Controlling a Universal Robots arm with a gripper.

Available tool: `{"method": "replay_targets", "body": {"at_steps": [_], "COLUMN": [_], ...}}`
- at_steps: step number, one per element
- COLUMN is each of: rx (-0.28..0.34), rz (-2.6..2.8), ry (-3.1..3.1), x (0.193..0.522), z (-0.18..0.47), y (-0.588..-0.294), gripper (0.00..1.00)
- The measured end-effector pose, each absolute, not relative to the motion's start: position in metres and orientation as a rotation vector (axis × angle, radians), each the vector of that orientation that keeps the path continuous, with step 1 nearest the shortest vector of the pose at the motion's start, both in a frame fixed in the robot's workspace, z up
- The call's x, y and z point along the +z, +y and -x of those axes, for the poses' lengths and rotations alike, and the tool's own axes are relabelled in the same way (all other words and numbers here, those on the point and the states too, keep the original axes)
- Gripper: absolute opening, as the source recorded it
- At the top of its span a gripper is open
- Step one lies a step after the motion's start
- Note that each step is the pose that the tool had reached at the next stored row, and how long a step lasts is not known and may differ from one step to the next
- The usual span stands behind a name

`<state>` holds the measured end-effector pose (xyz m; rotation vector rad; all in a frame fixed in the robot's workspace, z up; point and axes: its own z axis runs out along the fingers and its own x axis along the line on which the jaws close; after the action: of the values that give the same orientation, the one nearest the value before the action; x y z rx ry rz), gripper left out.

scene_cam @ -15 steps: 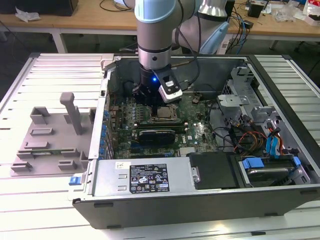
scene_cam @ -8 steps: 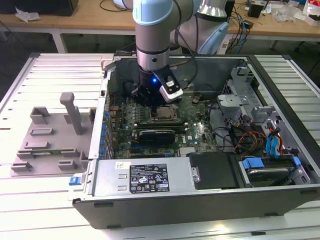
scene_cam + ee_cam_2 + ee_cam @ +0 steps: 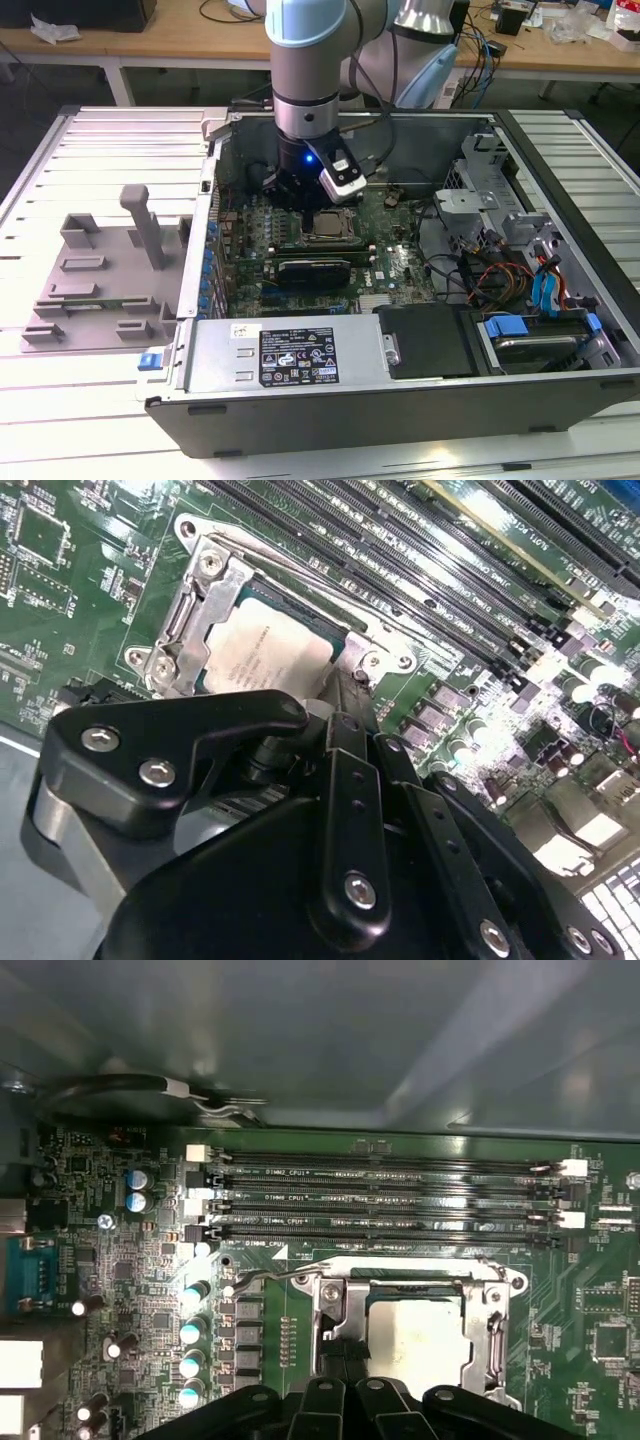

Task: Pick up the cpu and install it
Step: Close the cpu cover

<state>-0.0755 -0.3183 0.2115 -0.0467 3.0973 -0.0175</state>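
The cpu, a flat pale-silver square, lay inside the socket frame just under the end effector, which was closed.

- On the tabletop, from its middle toward the exterior view's right: computer case, lying open.
- Just beside the case, toward the tabletop's edge at the exterior view's left: fixture tray.
- On the floor of the case: motherboard.
- Within the socket frame on the motherboard: cpu, lying flat.
- Alongside the socket frame: memory slots, in parallel rows.
- Along the case wall nearest the exterior view's camera: power supply.
- Between power supply and socket frame: card.
- Close over the socket frame: claw.
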Motion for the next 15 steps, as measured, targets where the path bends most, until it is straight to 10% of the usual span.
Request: {"method": "replay_targets", "body": {"at_steps": [15], "rx": [-0.011], "rz": [0.211], "ry": [3.079], "x": [0.2048], "z": [0.0768], "y": [-0.324], "gripper": [0.11]}}
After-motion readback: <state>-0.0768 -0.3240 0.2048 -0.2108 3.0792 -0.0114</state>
